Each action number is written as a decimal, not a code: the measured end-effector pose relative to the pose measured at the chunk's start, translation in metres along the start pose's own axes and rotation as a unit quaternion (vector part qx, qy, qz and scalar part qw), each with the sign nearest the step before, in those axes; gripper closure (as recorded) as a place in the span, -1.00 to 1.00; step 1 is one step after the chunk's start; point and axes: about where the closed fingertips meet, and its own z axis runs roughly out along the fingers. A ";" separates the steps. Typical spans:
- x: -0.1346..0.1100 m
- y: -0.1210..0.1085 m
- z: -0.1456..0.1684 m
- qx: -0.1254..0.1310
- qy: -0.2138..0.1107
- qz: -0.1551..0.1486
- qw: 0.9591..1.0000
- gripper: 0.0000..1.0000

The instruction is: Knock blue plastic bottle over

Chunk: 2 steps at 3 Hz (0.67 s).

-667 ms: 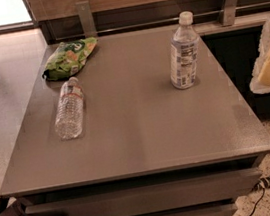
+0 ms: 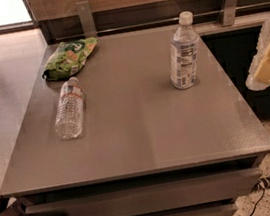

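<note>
While claw [image 2: 268, 57] hangs at right | blue plastic bottle [image 2: 183, 54] upright, white-capped

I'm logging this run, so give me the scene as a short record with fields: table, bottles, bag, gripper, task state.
table: grey flat-topped table
target: clear smooth plastic bottle with white cap and white-and-bluish label, upright, right rear of the table
other bottle: ribbed clear plastic bottle with narrow red-white label, lying on its side, left
bag: green crinkled snack bag, rear left corner
gripper: cream-coloured gripper, right edge of view, off the table, apart from target
task state: target not yet knocked over
</note>
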 end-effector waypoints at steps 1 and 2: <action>0.041 -0.025 0.034 0.019 -0.067 0.079 0.994 -1.00; 0.061 -0.046 0.073 0.043 -0.154 0.141 0.977 -1.00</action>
